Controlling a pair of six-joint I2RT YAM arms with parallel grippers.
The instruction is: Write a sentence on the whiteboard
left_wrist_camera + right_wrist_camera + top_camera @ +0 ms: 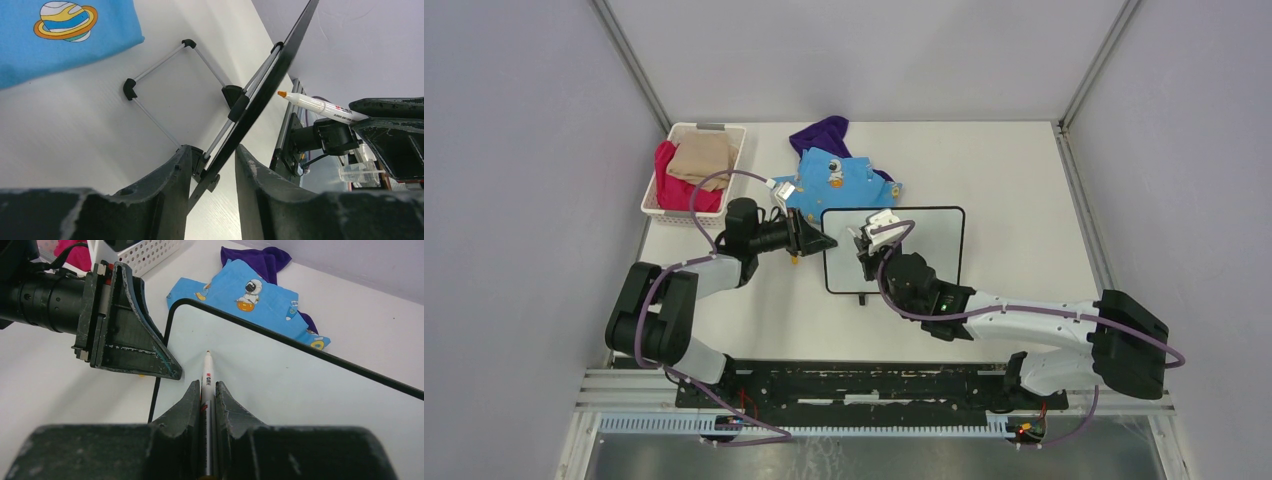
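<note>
Holding marker [207, 377] tip near the whiteboard [929, 245]
Right fingers [182, 412] clamped on marker; left fingers [160, 200] part-open, straddling whiteboard's edge

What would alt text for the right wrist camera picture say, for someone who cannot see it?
A white marker clamped in the right arm's jaws points its tip at a blank whiteboard. The left arm's jaws sit at the board's left edge; behind lie a blue cartoon shirt, a purple cloth and a white basket.
</note>
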